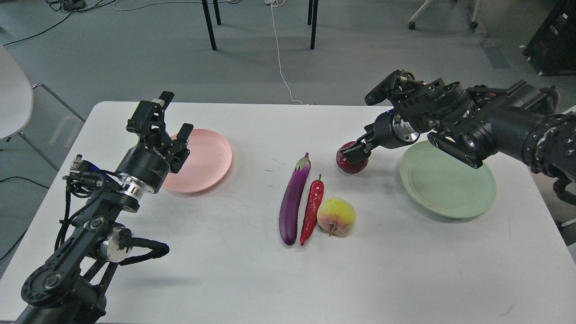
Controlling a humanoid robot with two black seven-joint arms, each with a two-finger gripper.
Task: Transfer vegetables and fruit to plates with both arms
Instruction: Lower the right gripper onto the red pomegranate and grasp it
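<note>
A purple eggplant (294, 200), a red chili pepper (312, 210) and a yellow-pink peach (336, 216) lie side by side at the table's middle. A dark red pomegranate (348, 164) sits behind them, partly hidden by my right gripper (354, 152), which hovers right over it; I cannot tell whether its fingers are apart. The pale green plate (447, 180) lies to the right, under my right arm. My left gripper (166, 119) is open and empty, above the left edge of the pale pink plate (204, 159).
The white table (225, 270) ends at its far edge behind the plates. Beyond it are black chair legs (209, 24) and a white cable (281, 63) on the grey floor. A white chair (13, 94) stands at the left.
</note>
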